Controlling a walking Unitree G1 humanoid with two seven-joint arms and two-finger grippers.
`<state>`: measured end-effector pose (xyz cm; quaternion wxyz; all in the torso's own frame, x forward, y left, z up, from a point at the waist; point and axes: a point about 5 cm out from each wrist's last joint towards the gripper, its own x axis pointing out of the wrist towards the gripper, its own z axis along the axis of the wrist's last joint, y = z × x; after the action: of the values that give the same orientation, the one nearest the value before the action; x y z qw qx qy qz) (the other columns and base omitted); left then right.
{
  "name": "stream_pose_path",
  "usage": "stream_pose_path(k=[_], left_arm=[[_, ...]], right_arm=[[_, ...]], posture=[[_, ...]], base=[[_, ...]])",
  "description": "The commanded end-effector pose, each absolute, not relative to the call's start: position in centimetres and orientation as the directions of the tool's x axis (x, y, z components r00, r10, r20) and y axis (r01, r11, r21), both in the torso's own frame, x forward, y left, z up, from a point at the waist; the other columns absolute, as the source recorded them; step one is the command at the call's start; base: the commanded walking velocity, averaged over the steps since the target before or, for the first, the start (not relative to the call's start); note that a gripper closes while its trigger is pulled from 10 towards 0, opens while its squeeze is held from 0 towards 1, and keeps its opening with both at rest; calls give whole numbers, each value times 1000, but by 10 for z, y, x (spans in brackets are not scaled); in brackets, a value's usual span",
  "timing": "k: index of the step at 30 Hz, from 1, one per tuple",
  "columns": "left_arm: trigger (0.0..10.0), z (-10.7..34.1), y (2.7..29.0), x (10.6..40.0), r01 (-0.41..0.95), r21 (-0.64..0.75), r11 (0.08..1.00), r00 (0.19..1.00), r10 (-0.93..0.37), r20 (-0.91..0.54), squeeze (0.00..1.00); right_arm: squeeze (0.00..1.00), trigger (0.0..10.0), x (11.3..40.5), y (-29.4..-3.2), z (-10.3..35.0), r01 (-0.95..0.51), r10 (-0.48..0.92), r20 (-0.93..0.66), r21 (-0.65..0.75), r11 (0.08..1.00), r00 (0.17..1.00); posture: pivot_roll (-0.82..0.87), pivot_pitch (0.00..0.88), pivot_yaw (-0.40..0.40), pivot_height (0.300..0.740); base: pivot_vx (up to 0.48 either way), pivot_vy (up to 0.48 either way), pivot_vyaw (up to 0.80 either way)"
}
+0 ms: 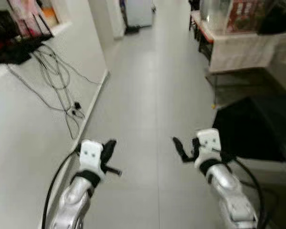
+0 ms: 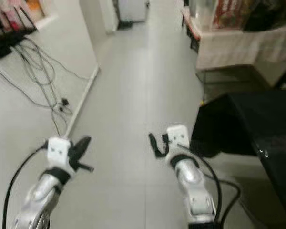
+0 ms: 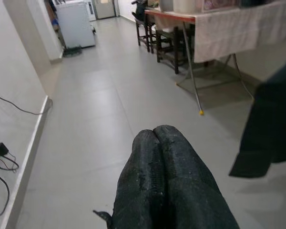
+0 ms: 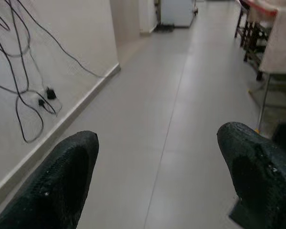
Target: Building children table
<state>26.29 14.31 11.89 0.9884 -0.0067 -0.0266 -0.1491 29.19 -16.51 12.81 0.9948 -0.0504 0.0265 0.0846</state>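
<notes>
Head views blurred, boxes on clothed table (image 1: 243, 47) cut off at top, black furniture (image 2: 262, 124) cropped right.

Even indoor light, soft shadows; head views slightly blurred, perhaps motion.

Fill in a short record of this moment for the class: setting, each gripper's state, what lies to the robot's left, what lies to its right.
Setting: corridor with a grey tiled floor.
Left gripper: jaws shut, holding nothing, raised over the floor.
Right gripper: jaws open, holding nothing, raised over the floor.
Robot's left: white wall with loose cables hanging down it.
Robot's right: cloth-covered table; nearer, a black drape.
Far end: white appliance.
</notes>
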Motion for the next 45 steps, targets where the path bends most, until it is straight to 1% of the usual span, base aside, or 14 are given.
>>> stream_pose_path(k=[1,9,39,45], left_arm=[[10000,117,152,261,273,5,962,961,-273,43,0],[10000,116,153,261,276,9,961,960,-276,38,0],[10000,118,154,262,272,5,962,961,-271,45,0],[10000,118,154,263,273,7,962,961,-273,43,0]], right_arm=[[0,10000,292,-155,127,-206,202,-60,-74,976,978],[0,10000,292,-153,125,-206,202,-69,-69,976,977],[0,10000,294,-152,126,-217,214,-75,-42,975,974],[0,10000,294,-152,126,-219,216,-73,-38,975,974]], posture=[[-57,85,66,740],[-43,79,65,740],[-39,94,68,740],[-38,94,69,740]], base=[[300,0,0],[298,0,-66],[295,0,-800],[0,0,-800]])
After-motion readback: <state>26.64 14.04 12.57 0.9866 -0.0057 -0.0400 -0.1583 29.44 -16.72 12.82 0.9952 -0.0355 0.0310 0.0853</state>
